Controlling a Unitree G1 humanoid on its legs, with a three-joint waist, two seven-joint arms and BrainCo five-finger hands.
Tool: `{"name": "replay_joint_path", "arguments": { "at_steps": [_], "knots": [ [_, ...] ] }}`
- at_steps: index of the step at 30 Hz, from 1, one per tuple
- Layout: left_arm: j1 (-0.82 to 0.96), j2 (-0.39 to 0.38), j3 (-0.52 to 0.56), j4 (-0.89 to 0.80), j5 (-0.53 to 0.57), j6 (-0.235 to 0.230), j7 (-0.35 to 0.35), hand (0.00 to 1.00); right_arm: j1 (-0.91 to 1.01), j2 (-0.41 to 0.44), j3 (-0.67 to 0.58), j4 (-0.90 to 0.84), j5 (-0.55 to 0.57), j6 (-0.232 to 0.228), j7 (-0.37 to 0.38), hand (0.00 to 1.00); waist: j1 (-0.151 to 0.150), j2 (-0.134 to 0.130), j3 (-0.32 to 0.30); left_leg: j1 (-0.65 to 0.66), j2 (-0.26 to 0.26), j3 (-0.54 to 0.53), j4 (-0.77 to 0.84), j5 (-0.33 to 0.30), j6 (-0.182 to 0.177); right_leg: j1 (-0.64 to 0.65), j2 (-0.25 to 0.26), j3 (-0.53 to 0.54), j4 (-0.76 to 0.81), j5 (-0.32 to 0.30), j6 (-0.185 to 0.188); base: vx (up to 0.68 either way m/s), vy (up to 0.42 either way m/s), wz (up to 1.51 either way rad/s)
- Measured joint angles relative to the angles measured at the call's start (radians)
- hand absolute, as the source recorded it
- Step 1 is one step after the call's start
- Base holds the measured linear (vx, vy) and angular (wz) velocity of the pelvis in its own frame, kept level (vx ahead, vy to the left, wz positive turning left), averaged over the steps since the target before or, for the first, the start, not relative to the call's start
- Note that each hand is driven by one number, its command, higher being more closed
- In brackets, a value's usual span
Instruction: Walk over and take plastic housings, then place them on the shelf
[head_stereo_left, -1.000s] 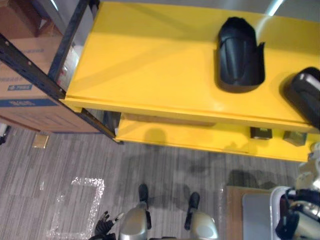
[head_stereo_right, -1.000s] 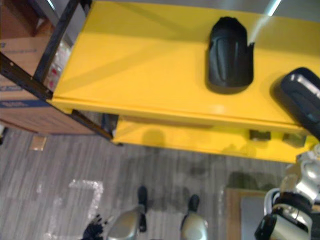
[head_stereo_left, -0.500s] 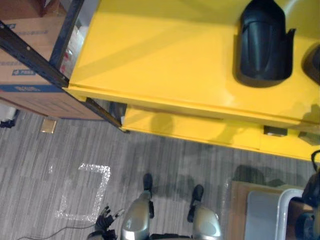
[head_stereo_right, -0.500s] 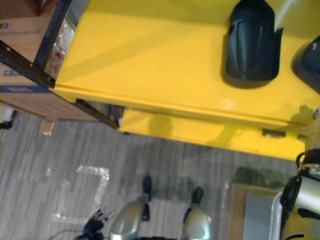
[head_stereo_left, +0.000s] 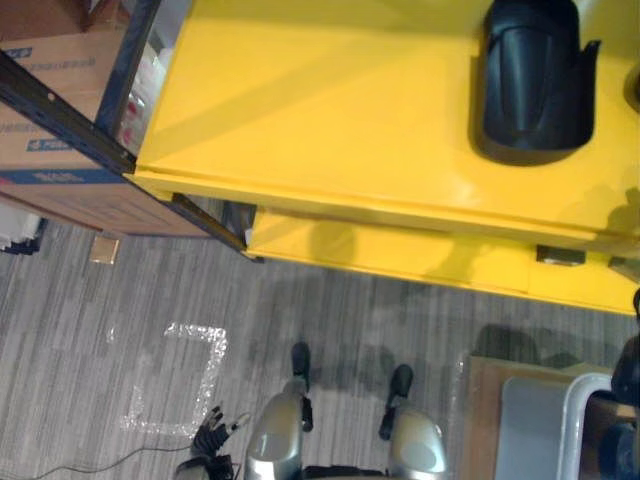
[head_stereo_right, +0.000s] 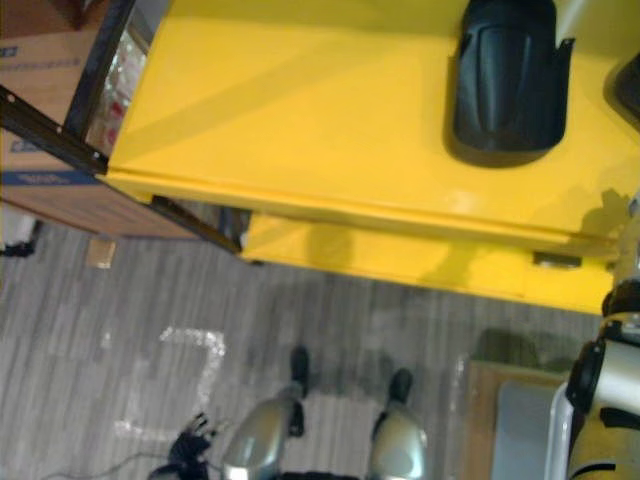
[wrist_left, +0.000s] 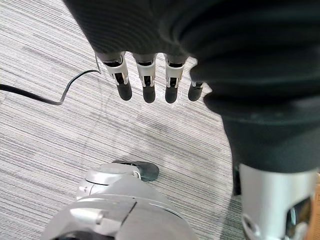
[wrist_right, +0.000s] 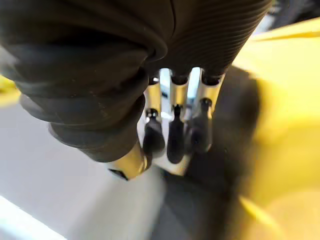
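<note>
One black plastic housing (head_stereo_left: 530, 80) lies hollow side up on the yellow shelf top (head_stereo_left: 320, 120). A second black housing (head_stereo_right: 628, 90) shows at the right edge of the same shelf. In the right wrist view my right hand (wrist_right: 172, 135) points sideways, right against a dark housing (wrist_right: 220, 165). Its fingers are loosely stretched and not curled round the housing. My left hand (wrist_left: 145, 85) hangs low beside me above the carpet, fingers straight and empty. It also shows at the bottom of the left eye view as the left hand (head_stereo_left: 212, 438).
A lower yellow shelf board (head_stereo_left: 400, 265) juts out under the top one. Cardboard boxes (head_stereo_left: 50, 110) sit in a dark metal rack (head_stereo_left: 70, 120) at the left. A taped square (head_stereo_left: 175, 380) marks the grey carpet. At the lower right a grey bin (head_stereo_left: 545, 430) stands on a wooden surface (head_stereo_left: 480, 420).
The camera has swung, so the shelf and both housings sit farther right and higher in the picture. The first housing itself lies as before, but the one at the right edge has been moved.
</note>
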Motion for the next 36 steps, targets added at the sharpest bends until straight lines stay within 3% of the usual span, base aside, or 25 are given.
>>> {"name": "replay_joint_path", "arguments": {
  "at_steps": [5, 7, 10, 13, 16, 20, 25, 30, 35, 36],
  "knots": [
    [0.000, 0.007, 0.001, -0.003, 0.024, -0.001, 0.003, 0.00, 0.139, 0.044, -0.049, -0.232, -0.040, -0.058, -0.020, 0.00, -0.007, -0.047, -0.029, 0.031, -0.001, 0.007, -0.050, 0.018, -0.006, 0.009, 0.004, 0.001, -0.013, -0.001, -0.001, 0.00, 0.002, -0.04],
    [0.001, 0.010, 0.005, 0.014, 0.048, -0.010, 0.001, 0.00, 0.255, 0.133, -0.087, -0.360, -0.041, -0.075, -0.020, 0.00, -0.017, -0.090, -0.064, 0.031, 0.001, 0.003, -0.050, 0.019, -0.007, 0.013, 0.007, -0.004, -0.020, -0.001, -0.001, 0.02, -0.012, 0.05],
    [0.002, 0.022, 0.010, 0.031, 0.088, -0.013, 0.002, 0.00, 0.406, 0.261, -0.116, -0.481, -0.083, -0.101, -0.028, 0.00, -0.028, -0.121, -0.133, 0.034, -0.002, -0.006, -0.050, 0.019, -0.007, 0.029, 0.006, -0.021, -0.029, -0.001, -0.001, 0.04, -0.004, 0.13],
    [-0.002, 0.020, 0.011, 0.031, 0.090, -0.021, 0.002, 0.00, 0.531, 0.389, -0.111, -0.594, -0.104, -0.169, 0.001, 0.00, -0.033, -0.128, -0.177, 0.053, -0.002, -0.002, -0.051, 0.017, -0.008, 0.047, 0.006, -0.020, -0.033, -0.001, -0.001, -0.01, 0.002, -0.05],
    [-0.002, 0.013, 0.013, 0.033, 0.127, -0.036, 0.004, 0.00, 0.638, 0.461, -0.076, -0.631, -0.117, -0.224, 0.058, 0.00, -0.041, -0.128, -0.207, 0.068, -0.001, 0.010, -0.052, 0.017, -0.009, 0.058, 0.006, -0.014, -0.040, -0.006, 0.000, -0.06, -0.003, -0.13],
    [-0.003, -0.008, 0.019, 0.069, 0.127, -0.052, 0.027, 0.00, 0.797, 0.607, -0.065, -0.631, -0.048, -0.258, 0.098, 0.00, -0.058, -0.117, -0.267, 0.085, 0.000, 0.029, -0.059, 0.016, -0.009, 0.060, 0.005, 0.004, -0.039, -0.031, 0.002, -0.08, -0.010, -0.15],
    [-0.002, -0.021, 0.019, 0.070, 0.171, -0.050, 0.029, 0.00, 0.938, 0.773, -0.041, -0.504, 0.042, -0.292, 0.080, 0.00, -0.071, -0.106, -0.289, 0.117, 0.002, 0.082, -0.059, 0.002, -0.009, 0.057, 0.006, 0.059, -0.038, -0.032, 0.003, -0.04, 0.021, -0.28],
    [-0.017, -0.017, 0.016, 0.101, 0.194, -0.051, 0.022, 0.00, 0.980, 0.849, 0.034, -0.243, 0.126, -0.284, 0.099, 0.00, -0.082, -0.115, -0.302, 0.124, 0.001, 0.132, -0.059, -0.013, -0.005, 0.034, 0.009, 0.121, -0.038, -0.029, -0.001, 0.00, 0.025, -0.30],
    [-0.025, -0.023, 0.011, 0.111, 0.197, -0.052, 0.016, 0.00, 0.982, 0.898, 0.059, -0.014, 0.257, -0.290, 0.246, 0.00, -0.079, -0.115, -0.304, 0.155, -0.002, 0.166, -0.059, -0.031, -0.010, 0.043, 0.010, 0.155, -0.032, -0.022, -0.012, 0.05, 0.022, -0.20],
    [-0.076, -0.065, 0.060, 0.151, 0.187, 0.002, 0.017, 0.00, 0.935, 0.907, 0.102, 0.194, 0.275, -0.289, 0.440, 0.00, -0.025, -0.142, -0.299, 0.238, -0.002, 0.230, -0.060, -0.086, -0.018, 0.095, 0.008, 0.142, -0.049, -0.017, -0.011, 0.00, 0.000, 0.00]
  ]
}}
